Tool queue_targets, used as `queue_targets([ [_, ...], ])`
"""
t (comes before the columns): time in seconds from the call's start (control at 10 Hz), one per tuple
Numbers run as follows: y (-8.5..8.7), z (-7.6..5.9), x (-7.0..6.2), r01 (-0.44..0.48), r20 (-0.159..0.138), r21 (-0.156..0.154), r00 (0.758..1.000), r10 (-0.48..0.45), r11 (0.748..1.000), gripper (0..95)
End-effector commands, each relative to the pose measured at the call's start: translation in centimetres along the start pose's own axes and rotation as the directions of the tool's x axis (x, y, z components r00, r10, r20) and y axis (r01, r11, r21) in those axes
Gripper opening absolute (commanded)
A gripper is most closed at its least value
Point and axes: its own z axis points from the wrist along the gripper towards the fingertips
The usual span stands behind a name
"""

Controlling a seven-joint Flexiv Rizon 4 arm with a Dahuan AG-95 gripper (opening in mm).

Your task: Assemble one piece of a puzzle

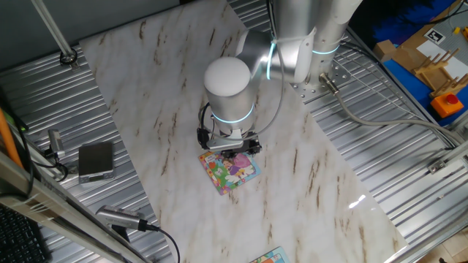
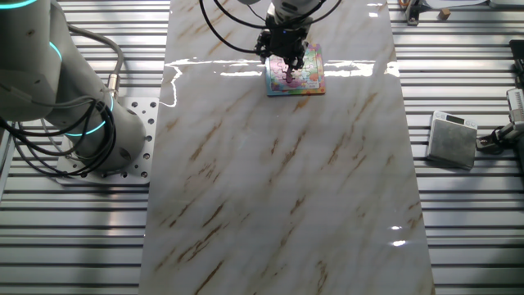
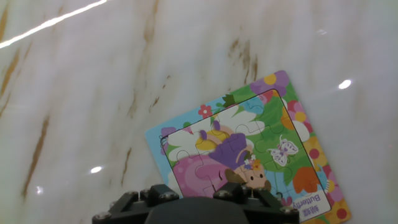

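The puzzle (image 1: 232, 172) is a small square cartoon board lying flat on the marble sheet, with pink figures in the middle and green, yellow and blue edges. My gripper (image 1: 234, 150) hangs right over its far edge. In the other fixed view the gripper (image 2: 286, 64) stands low over the puzzle (image 2: 304, 75). The hand view shows the puzzle (image 3: 249, 155) close below. The hand's black housing (image 3: 199, 208) and both fingers show there, at the bottom edge. No loose piece can be made out. The pink area runs under the housing.
A grey box (image 1: 96, 161) sits on the ribbed metal beside the marble sheet. A sliver of another board (image 1: 269, 256) lies at the sheet's front edge. The arm's base (image 2: 74, 98) and its cables stand at one side. Blue and orange objects (image 1: 446, 102) are far off.
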Motion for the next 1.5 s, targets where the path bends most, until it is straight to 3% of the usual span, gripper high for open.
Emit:
queue_targets([
  [0.1, -0.08, 0.31, 0.03, 0.004, 0.000, 0.007, 1.000, -0.004, 1.000, 57.0],
  [0.8, 0.04, 0.39, 0.31, 0.026, -0.014, 0.029, 1.000, -0.025, 0.999, 57.0],
  [1.5, 0.08, -0.01, 0.78, 0.032, -0.012, 0.024, 0.999, -0.032, 0.999, 57.0],
])
